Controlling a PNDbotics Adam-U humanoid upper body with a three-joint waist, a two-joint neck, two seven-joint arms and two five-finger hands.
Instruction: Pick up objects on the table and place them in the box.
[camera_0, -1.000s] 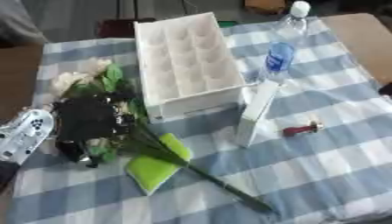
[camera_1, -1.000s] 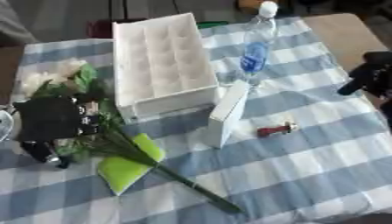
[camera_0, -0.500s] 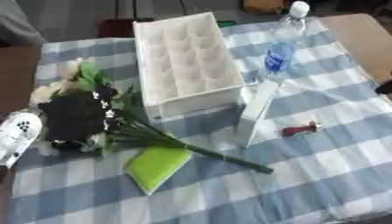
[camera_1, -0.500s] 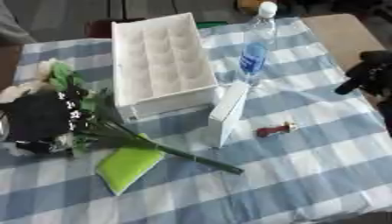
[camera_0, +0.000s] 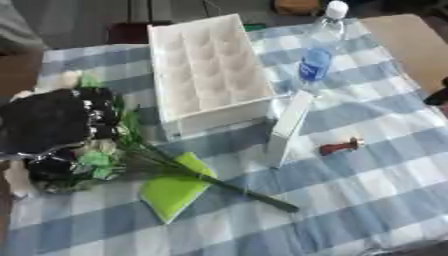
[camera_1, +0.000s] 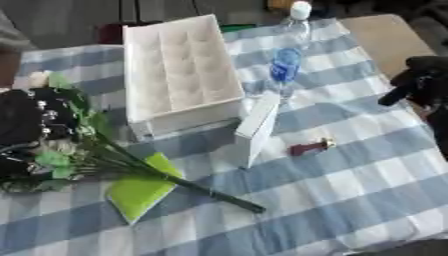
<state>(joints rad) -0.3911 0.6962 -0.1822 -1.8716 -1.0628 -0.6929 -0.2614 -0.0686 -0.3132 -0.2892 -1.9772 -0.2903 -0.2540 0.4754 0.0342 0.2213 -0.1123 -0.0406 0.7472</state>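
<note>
**Bouquet in the left robot hand, swinging toward the box**

We have the flower bunch (camera_0: 96, 150) at the left edge of the table (camera_0: 367, 170), its blooms and leaves half under the left robot hand (camera_0: 48, 120), whose dark fingers are curled over the head of the bunch. The long green stem (camera_0: 236, 192) trails right across the checked cloth and lies over the green pad (camera_0: 175, 187).

Handling, as we judge it: light, soft at the head, springy along the stem. The blooms would crush, so the better hold is lower, where the stems gather just below the leaves. The stem end will lag and sweep whatever it crosses.

The white box (camera_0: 210, 75) stands upright at centre back, compartments open, close beside the bunch. A white carton (camera_0: 287, 127) leans at its near right corner; the water bottle (camera_0: 317, 60) lies beyond it; a small red thing (camera_0: 339, 146) sits to the right.

The right robot hand (camera_1: 420, 80) shows at the right edge, dark, off the table; we cannot tell how its fingers are set.

Against the frame a second ago: the bunch has rotated, stem tip now pointing further right, and the hand has shifted up the table's left side.
</note>
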